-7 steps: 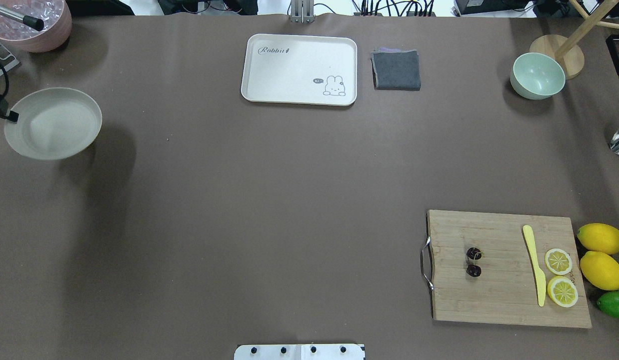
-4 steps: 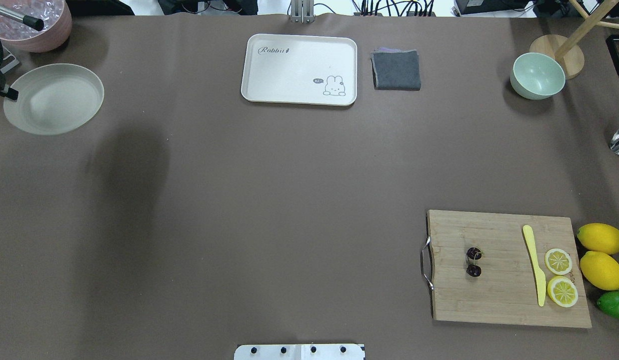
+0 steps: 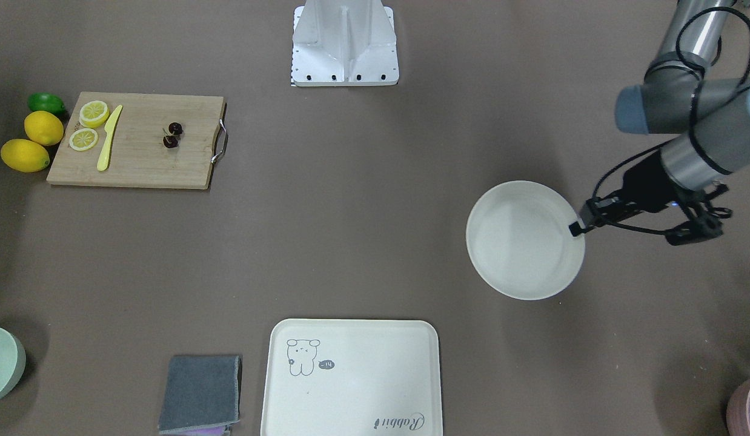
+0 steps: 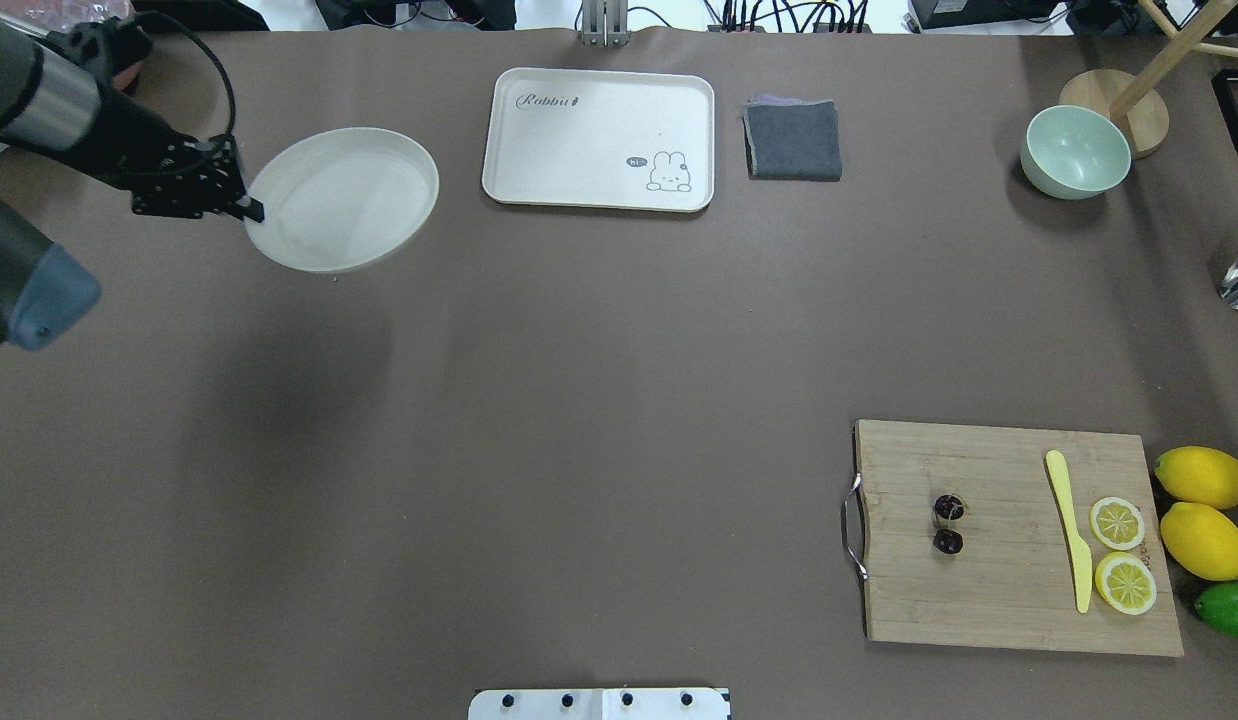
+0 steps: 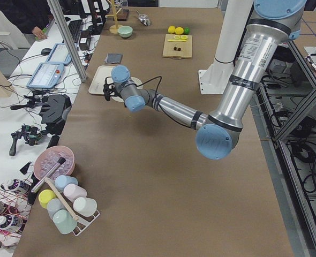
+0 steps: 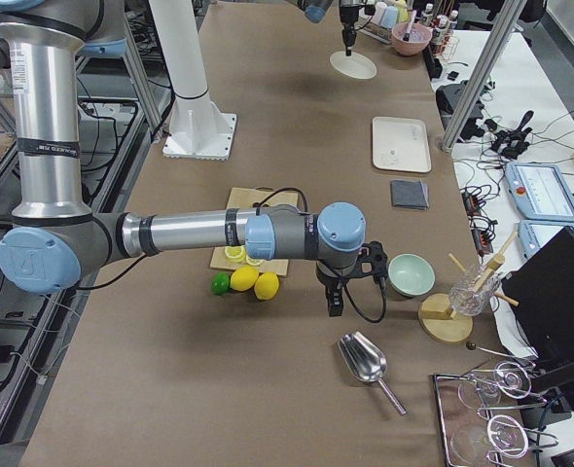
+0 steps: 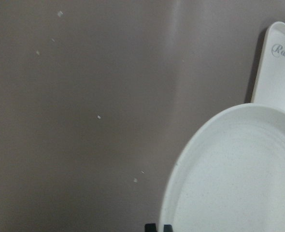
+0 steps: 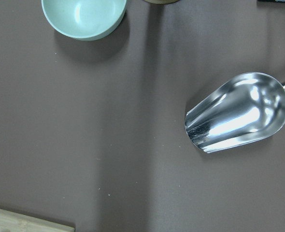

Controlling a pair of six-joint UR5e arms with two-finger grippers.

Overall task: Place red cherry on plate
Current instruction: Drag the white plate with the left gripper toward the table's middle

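Observation:
The red cherry [image 4: 947, 524], a dark pair joined by stems, lies on the wooden cutting board [image 4: 1009, 600] at the near right; it also shows in the front view [image 3: 172, 134]. The round cream plate [image 4: 341, 198] hangs at the far left, just left of the rabbit tray, and looks raised off the table. My left gripper [image 4: 247, 208] is shut on its left rim, also seen from the front [image 3: 576, 229]. The left wrist view shows the plate [image 7: 239, 179] filling its lower right corner. My right gripper [image 6: 334, 304] shows only in the exterior right view, near the mint bowl, and is open.
A rabbit tray [image 4: 599, 130], a grey cloth [image 4: 792, 140] and a mint bowl [image 4: 1075, 150] line the far edge. On the board lie a yellow knife [image 4: 1069, 530] and lemon slices; lemons [image 4: 1201, 478] and a lime sit beside it. A metal scoop [image 8: 239, 113] lies under the right wrist.
The left arm has carried the plate rightward from the table's far left edge to beside the rabbit tray. The cherry has not moved.

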